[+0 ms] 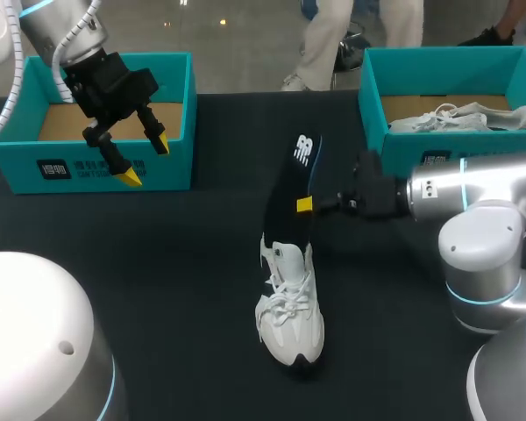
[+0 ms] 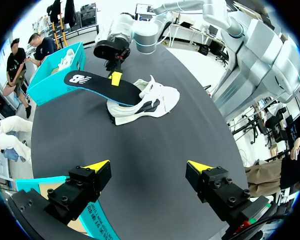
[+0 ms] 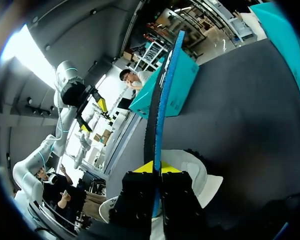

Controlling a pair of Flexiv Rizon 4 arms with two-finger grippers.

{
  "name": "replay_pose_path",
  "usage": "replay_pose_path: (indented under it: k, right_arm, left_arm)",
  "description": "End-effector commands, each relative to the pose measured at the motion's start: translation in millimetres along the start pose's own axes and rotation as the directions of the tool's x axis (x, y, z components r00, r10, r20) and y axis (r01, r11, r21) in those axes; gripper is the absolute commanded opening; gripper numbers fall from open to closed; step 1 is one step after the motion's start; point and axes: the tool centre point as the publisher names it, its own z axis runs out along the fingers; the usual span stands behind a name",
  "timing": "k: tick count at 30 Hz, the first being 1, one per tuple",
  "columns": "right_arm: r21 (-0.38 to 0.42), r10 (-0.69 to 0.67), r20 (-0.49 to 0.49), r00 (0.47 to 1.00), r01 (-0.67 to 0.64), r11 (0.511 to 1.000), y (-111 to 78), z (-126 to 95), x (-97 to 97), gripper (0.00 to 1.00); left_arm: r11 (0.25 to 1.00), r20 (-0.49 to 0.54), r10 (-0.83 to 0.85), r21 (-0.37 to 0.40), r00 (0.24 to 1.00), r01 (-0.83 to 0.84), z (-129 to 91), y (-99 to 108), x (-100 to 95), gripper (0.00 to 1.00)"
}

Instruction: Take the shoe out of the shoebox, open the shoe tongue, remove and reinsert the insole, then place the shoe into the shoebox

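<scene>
A white shoe [image 1: 289,316] stands on the dark table [image 1: 158,289], toe toward the front edge. A black insole [image 1: 291,197] with a blue underside slants up out of its heel opening. My right gripper [image 1: 307,205] is shut on the insole's middle; in the right wrist view the insole [image 3: 157,105] runs edge-on between the yellow fingertips [image 3: 146,167], with the shoe [image 3: 190,172] below. My left gripper [image 1: 145,158] hangs open in front of the left teal shoebox [image 1: 114,162], holding nothing. From the left wrist view the shoe [image 2: 145,100] and insole [image 2: 102,86] lie far ahead of the left gripper [image 2: 149,166].
A second teal shoebox [image 1: 394,88] at the back right holds another white shoe [image 1: 460,117]. The left box shows a bare cardboard floor [image 1: 66,123]. Bare table lies left of and in front of the shoe.
</scene>
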Motion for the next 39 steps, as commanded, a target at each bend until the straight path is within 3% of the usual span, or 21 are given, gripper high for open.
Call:
replay_pose_path:
  k: [1, 23, 24, 25, 26, 27, 28, 29, 31, 32, 36, 39]
  right_arm:
    - [0.007, 0.012, 0.017, 1.0, -0.012, 1.0, -11.0, 2.9, 2.1, 0.0]
    - [0.099, 0.052, 0.081, 0.995, -0.06, 0.993, -42.3, 8.5, -3.5, 0.01]
    - [0.101, 0.051, 0.085, 0.995, -0.06, 0.993, -41.6, 7.5, -2.3, 0.26]
    - [0.1, 0.047, 0.09, 0.995, -0.056, 0.993, -39.7, 6.5, 0.0, 0.41]
    - [0.11, 0.043, 0.096, 0.994, -0.053, 0.992, -37.9, 6.3, 1.4, 0.49]
    - [0.107, 0.039, 0.094, 0.995, -0.05, 0.993, -35.6, 6.6, 3.1, 0.9]
    - [0.095, 0.032, 0.088, 0.996, -0.04, 0.995, -33.4, 6.3, 4.7, 1.0]
    - [0.107, 0.025, 0.098, 0.995, -0.036, 0.994, -31.5, 6.1, 5.9, 1.0]
    - [0.095, 0.012, 0.1, 0.995, -0.021, 0.995, -26.7, 5.4, 9.6, 0.75]
    - [0.097, 0.007, 0.103, 0.995, -0.017, 0.995, -24.5, 5.2, 11.2, 0.71]
    - [0.099, -0.005, 0.105, 0.994, -0.005, 0.995, -17.1, 7.2, 13.3, 0.81]
    - [0.1, -0.008, 0.103, 0.995, -0.002, 0.995, -13.5, 8.6, 11.8, 0.8]
  left_arm:
    - [1.0, -0.001, 0.0, -0.003, 1.0, 0.0, -0.6, 0.3, 0.0, 1.0]
    - [1.0, -0.001, 0.0, -0.003, 1.0, 0.0, -0.6, 0.3, 0.0, 1.0]
    - [1.0, -0.001, 0.0, -0.003, 1.0, 0.0, -0.6, 0.3, 0.0, 1.0]
    - [1.0, -0.001, 0.0, -0.003, 1.0, 0.0, -0.6, 0.3, 0.0, 1.0]
    - [1.0, -0.001, 0.0, -0.003, 1.0, 0.0, -0.6, 0.3, 0.0, 1.0]
    - [1.0, -0.001, 0.0, -0.003, 1.0, 0.0, -0.6, 0.3, 0.0, 1.0]
    - [1.0, -0.001, 0.0, -0.003, 1.0, 0.0, -0.6, 0.3, 0.0, 1.0]
    - [1.0, -0.001, 0.0, -0.003, 1.0, 0.0, -0.6, 0.3, 0.0, 1.0]
    - [1.0, -0.001, 0.0, -0.003, 1.0, 0.0, -0.6, 0.3, 0.0, 1.0]
    - [1.0, -0.001, 0.0, -0.003, 1.0, 0.0, -0.6, 0.3, 0.0, 1.0]
    - [1.0, -0.001, 0.0, -0.003, 1.0, 0.0, -0.6, 0.3, 0.0, 1.0]
    - [1.0, -0.001, 0.0, -0.003, 1.0, 0.0, -0.6, 0.3, 0.0, 1.0]
